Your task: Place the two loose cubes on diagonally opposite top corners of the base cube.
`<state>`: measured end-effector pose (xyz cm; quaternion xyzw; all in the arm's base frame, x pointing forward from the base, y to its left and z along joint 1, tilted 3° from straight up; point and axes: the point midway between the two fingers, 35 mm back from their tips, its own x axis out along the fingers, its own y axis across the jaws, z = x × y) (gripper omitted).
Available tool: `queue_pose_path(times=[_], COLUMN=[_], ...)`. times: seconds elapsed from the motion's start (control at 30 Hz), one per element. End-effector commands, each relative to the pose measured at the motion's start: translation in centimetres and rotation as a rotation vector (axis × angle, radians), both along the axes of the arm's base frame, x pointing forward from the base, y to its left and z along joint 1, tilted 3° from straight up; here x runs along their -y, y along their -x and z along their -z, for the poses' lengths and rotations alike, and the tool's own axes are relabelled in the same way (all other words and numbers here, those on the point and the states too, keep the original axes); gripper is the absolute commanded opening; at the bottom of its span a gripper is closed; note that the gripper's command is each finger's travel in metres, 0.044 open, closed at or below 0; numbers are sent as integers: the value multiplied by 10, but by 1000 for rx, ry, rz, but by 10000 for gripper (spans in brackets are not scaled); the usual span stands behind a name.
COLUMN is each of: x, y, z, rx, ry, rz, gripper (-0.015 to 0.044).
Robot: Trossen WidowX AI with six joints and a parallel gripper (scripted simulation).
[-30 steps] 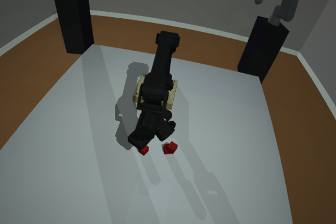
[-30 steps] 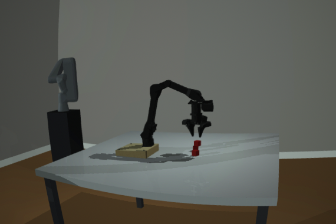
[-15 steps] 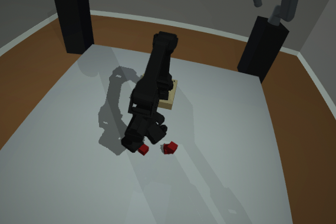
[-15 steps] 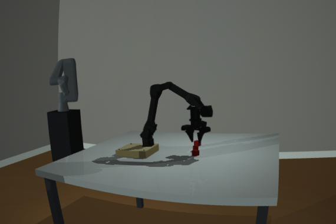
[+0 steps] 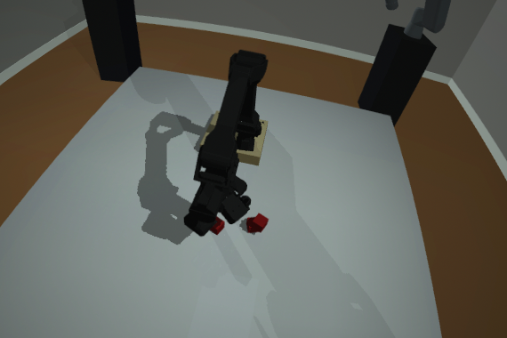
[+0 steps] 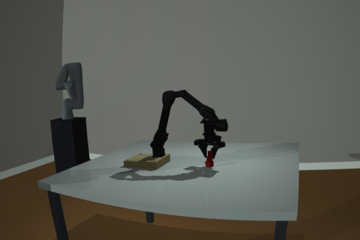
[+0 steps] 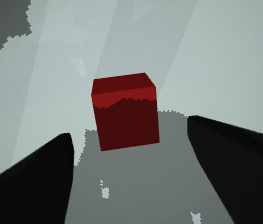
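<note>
A loose red cube [image 5: 217,225] [image 6: 208,164] [image 7: 127,120] lies on the table, partly covered by the gripper in the top view. My gripper [image 6: 210,158] [image 7: 130,133] is open and points down over it; in the wrist view the cube shows between the two fingertips, with space on both sides. The other loose cube [image 5: 261,221] [image 6: 210,153] rests on the red base cube [image 5: 250,226], turned relative to it and toward one side. In the exterior view the base cube is mostly hidden. A red corner of this stack shows at the wrist view's top left.
The arm stands on a tan base block [image 5: 250,158] [image 6: 146,162] on the pale table [image 5: 111,286] [image 6: 252,191]. The two-cube stack is close beside the gripper. Two grey arms on black pedestals [image 5: 111,33] [image 5: 396,73] stand beyond the table's back edge.
</note>
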<state>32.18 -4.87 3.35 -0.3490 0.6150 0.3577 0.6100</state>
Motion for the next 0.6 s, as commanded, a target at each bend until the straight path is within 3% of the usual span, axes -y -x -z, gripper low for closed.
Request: queue_pose_path(times=[0.0, 0.57], x=[1, 1], y=[0, 1], z=[7, 34], rx=[-5, -5], ry=[3, 3], rz=[-5, -5], gripper=[265, 265])
